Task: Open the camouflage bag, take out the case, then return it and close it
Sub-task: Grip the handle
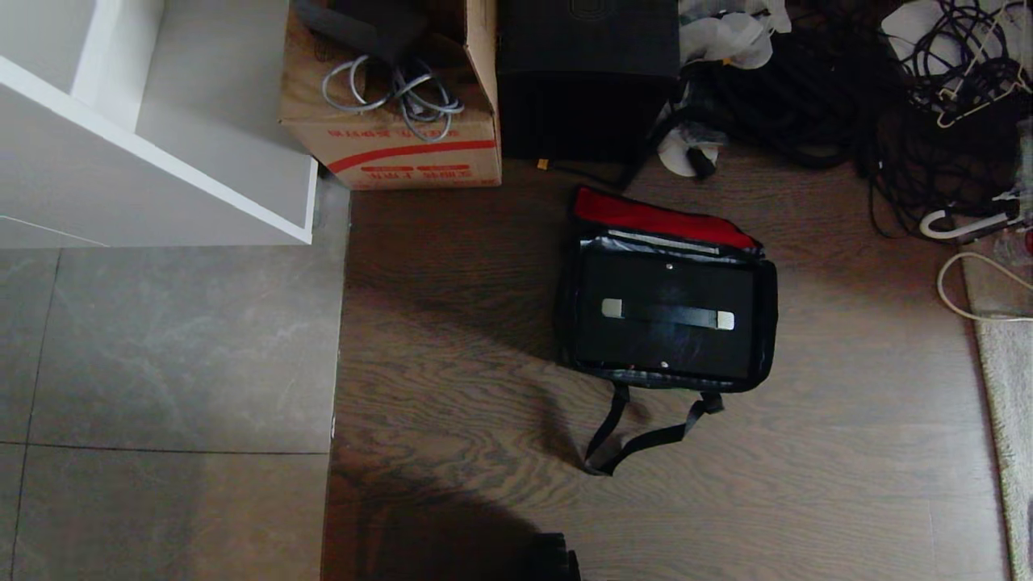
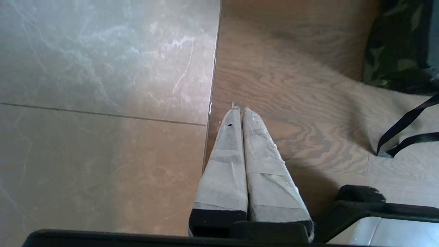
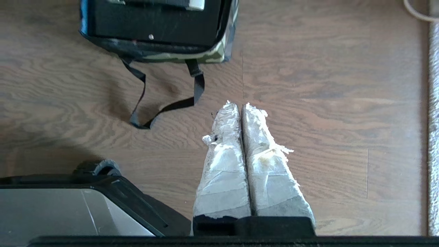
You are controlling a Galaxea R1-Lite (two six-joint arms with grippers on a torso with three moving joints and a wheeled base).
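Observation:
The camouflage bag [image 1: 767,311] lies open on the wooden floor, its lid thrown back with the red lining [image 1: 654,218] showing. Inside it rests the black case [image 1: 666,347], handle on silver end fittings [image 1: 668,314] facing up. The bag's black strap [image 1: 637,440] trails loose on the floor toward me. In the left wrist view my left gripper [image 2: 239,109] hangs shut and empty over the seam between tile and wood, with the bag's camouflage side [image 2: 391,51] off at the edge. My right gripper [image 3: 237,105] is shut and empty above bare floor, short of the bag [image 3: 209,56] and case [image 3: 154,20]. Neither arm shows in the head view.
Behind the bag stand a tall plain black box [image 1: 587,77] and a cardboard box [image 1: 395,121] holding cables. A white shelf unit [image 1: 161,121] is at the far left, tangled black cables [image 1: 928,97] at the far right, a pale rug [image 1: 1009,387] on the right.

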